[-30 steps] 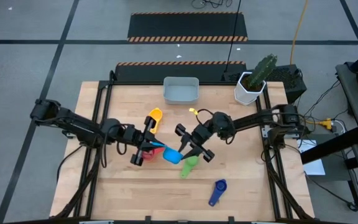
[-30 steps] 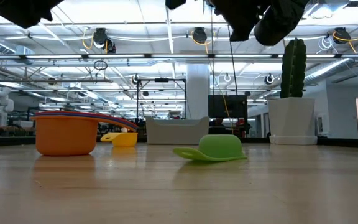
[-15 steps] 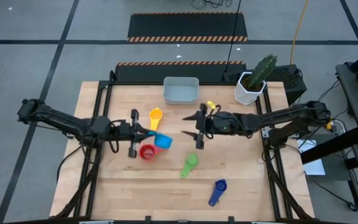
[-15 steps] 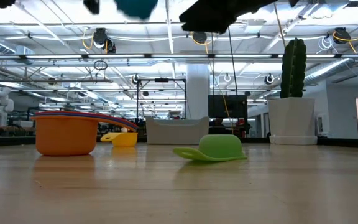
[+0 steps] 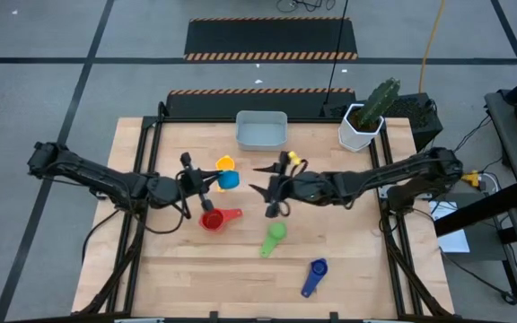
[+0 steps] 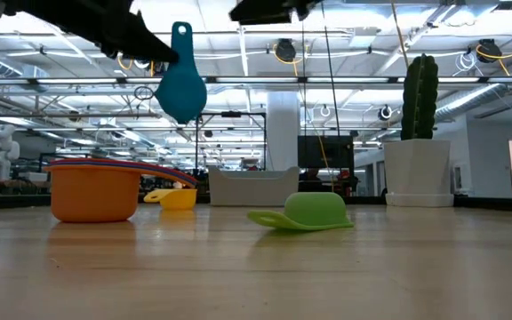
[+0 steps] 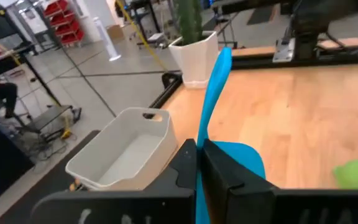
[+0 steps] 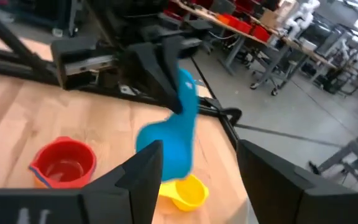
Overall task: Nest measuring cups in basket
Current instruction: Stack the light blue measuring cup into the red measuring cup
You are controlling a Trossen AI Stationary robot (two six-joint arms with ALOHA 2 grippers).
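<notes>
A light blue measuring cup (image 5: 229,179) hangs in the air, bowl down (image 6: 181,93), held by my shut left gripper (image 5: 206,180). My right gripper (image 5: 260,179) stands open and level just right of it, touching nothing. The yellow cup (image 5: 225,163) rests on the table under the blue one. A red cup (image 5: 212,220) sits nested in an orange cup (image 6: 94,194). The green cup (image 5: 274,235) lies upside down on its rim, and a dark blue cup (image 5: 315,274) lies near the front edge. The basket (image 5: 261,131) stands at the far edge. My left gripper pinches the light blue cup's handle (image 7: 202,134) between its two fingers, low on the handle, close to the bowl. The fingers come level from the table's left and lie across the handle. The cup is lifted clear, with its handle's free end (image 6: 181,34) up and its bowl hanging below.
A white pot with a cactus (image 5: 363,126) stands at the far right corner. Bare wood lies along the table's left side and between the green cup and the right edge.
My left gripper has rolled and carried the light blue cup lower and toward the far edge; the cup now hangs handle up. My right gripper has swung level and drawn back from the cup toward the right.
</notes>
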